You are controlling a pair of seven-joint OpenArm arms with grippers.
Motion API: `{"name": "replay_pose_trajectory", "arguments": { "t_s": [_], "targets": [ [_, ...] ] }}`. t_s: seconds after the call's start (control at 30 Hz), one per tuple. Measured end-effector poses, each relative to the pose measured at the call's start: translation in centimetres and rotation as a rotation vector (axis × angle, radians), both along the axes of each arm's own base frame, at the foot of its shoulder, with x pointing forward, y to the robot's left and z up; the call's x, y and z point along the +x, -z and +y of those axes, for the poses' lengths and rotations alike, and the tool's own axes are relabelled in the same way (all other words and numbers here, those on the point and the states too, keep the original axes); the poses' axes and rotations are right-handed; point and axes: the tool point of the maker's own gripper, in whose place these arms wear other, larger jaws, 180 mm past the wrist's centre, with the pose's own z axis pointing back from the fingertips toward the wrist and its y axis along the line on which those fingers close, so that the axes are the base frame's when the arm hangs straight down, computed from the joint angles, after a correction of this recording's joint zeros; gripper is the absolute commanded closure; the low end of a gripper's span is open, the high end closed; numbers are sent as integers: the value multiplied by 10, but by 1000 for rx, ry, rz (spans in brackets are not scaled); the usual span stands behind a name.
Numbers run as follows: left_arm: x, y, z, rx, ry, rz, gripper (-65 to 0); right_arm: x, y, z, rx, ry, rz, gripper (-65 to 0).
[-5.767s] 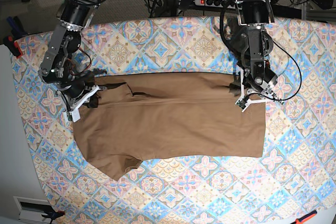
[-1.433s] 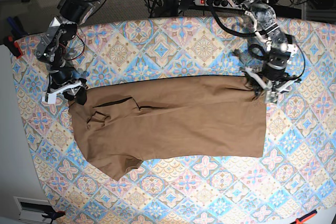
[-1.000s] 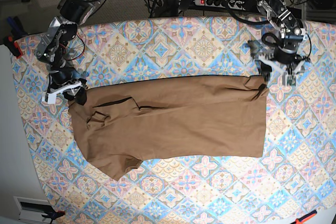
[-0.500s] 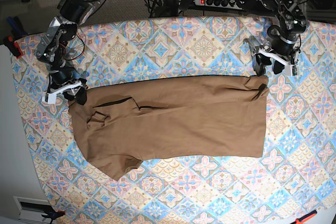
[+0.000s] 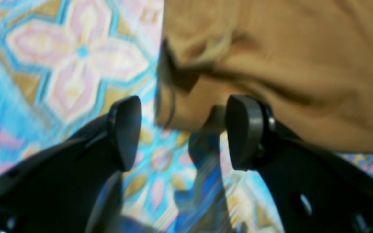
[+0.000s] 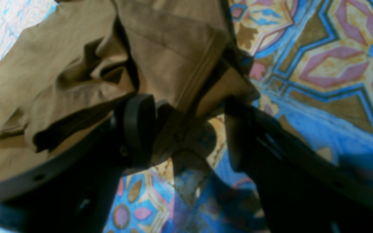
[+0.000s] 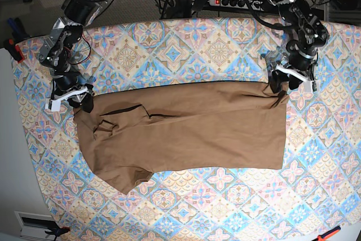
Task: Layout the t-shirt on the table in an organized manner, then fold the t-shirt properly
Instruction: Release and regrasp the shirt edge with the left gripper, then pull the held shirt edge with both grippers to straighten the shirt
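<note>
The tan-brown t-shirt point(image 7: 186, 128) lies flat across the table point(image 7: 186, 43), folded lengthwise, with one sleeve sticking out at the near left. My left gripper point(image 7: 285, 84) hovers at the shirt's far right corner. In the left wrist view that gripper point(image 5: 185, 136) is open, and the rumpled corner of the t-shirt point(image 5: 270, 64) lies just past its pads point(image 5: 125, 132). My right gripper point(image 7: 76, 101) sits at the far left corner. Seen from the right wrist, it point(image 6: 186, 136) is open, with a creased hem of the t-shirt point(image 6: 173, 58) reaching between the fingertips.
A power strip point(image 7: 231, 2) and cables lie behind the table's far edge. A red clamp point(image 7: 14, 49) sits at the left edge, beside white floor. An orange-handled tool point(image 7: 327, 234) lies at the near right corner.
My left gripper has let go of the far right corner, lifted away toward the back, and come back down over that corner. The right gripper has opened and moved lower, and the shirt has shifted.
</note>
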Motion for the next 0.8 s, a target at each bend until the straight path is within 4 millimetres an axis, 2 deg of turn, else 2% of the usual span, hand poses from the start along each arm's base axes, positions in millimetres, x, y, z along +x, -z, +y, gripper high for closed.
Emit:
{"name": "replay_pose_trajectory", "arguments": {
  "t_s": [0.07,0.2,0.4,0.47,0.57,0.67,0.8],
  "targets": [
    [3,6,-2,-25,-4,1,-397,0,0,0,0,0,0,-333],
    [6,9,5,-49,-37,-5,-397,0,0,0,-1,0,1,-333],
    [6,10,5,-67,-44,-16,-395,0,-1,0,-2,-1,1,-333],
    [6,11,5,-67,-44,-16,-375,0,-1,0,-2,-1,1,-332],
    [4,14,4,-72,-37,8,-259,0,0,0,-2,-3,4,-280],
    [3,17,8,-48,7,80,-119,-2,2,0,-4,-5,17,-148],
    [6,22,9,-59,20,97,0,-5,6,3,0,-15,39,-4]
  ]
}}
